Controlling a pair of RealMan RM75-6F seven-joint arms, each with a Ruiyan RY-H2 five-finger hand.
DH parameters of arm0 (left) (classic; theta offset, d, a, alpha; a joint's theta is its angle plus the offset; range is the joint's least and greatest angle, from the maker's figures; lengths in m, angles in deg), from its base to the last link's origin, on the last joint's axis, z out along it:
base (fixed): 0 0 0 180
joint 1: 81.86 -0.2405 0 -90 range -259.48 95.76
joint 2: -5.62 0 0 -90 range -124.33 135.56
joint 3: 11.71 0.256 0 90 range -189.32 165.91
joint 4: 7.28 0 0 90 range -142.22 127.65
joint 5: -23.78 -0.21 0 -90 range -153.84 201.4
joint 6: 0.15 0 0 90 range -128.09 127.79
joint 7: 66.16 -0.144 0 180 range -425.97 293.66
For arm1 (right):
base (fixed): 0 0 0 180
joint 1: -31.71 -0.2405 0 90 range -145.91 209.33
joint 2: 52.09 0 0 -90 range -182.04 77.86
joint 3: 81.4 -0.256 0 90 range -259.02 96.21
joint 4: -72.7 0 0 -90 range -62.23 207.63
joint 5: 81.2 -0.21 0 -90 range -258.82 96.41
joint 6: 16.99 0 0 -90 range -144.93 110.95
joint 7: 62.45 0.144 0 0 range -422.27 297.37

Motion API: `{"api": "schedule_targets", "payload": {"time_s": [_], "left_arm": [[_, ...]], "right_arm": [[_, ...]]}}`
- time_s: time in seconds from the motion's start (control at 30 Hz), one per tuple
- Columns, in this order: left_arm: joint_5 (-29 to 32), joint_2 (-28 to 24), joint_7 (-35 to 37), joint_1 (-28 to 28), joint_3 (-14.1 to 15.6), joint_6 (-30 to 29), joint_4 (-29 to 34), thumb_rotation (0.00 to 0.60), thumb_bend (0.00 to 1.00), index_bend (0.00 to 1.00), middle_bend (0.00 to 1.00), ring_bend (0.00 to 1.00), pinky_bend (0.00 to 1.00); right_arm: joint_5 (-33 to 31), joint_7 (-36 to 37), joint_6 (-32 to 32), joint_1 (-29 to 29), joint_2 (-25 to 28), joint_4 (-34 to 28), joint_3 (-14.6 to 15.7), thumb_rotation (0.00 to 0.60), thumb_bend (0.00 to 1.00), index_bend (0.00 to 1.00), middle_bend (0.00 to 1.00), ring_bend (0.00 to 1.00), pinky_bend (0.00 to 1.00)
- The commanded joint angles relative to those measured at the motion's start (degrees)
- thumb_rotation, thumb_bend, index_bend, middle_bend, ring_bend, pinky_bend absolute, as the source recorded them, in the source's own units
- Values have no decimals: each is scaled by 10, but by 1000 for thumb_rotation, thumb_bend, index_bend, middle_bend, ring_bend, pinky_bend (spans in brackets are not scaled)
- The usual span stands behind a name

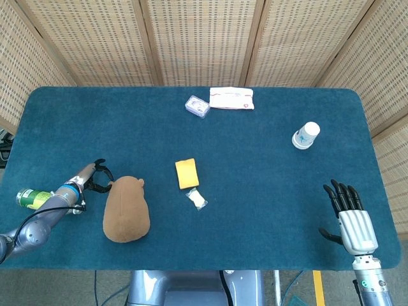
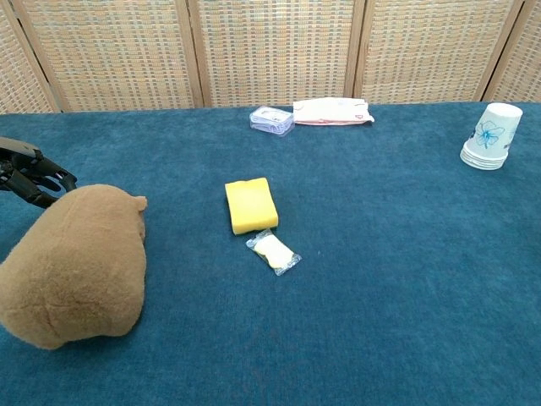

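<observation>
A brown plush bear lies on the blue table at the front left. My left hand hovers just left of the bear's head, its dark fingers curled and apart around nothing, tips close to the fur. My right hand rests at the table's front right corner, fingers spread, holding nothing. It is outside the chest view.
A yellow sponge and a small wrapped packet lie mid-table. A clear case and a white pouch sit at the back. Stacked paper cups stand right. A green bottle lies by my left forearm.
</observation>
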Motion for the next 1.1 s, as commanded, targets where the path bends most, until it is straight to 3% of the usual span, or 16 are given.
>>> {"api": "schedule_targets", "payload": {"time_s": [0.03,0.53,1.1], "left_arm": [[-1,1,0,1,0,0,2,600,404,483,0,0,0],[-6,-2,1,0,5,-19,17,600,457,579,0,0,0],[-11,-11,8,-2,5,-17,20,600,464,591,0,0,0]], "right_arm": [[1,0,0,0,0,0,1,600,144,0,0,0,0],[8,7,-4,0,3,-3,3,600,143,0,0,0,0],[10,10,-1,-2,3,-8,4,600,144,0,0,0,0]]}}
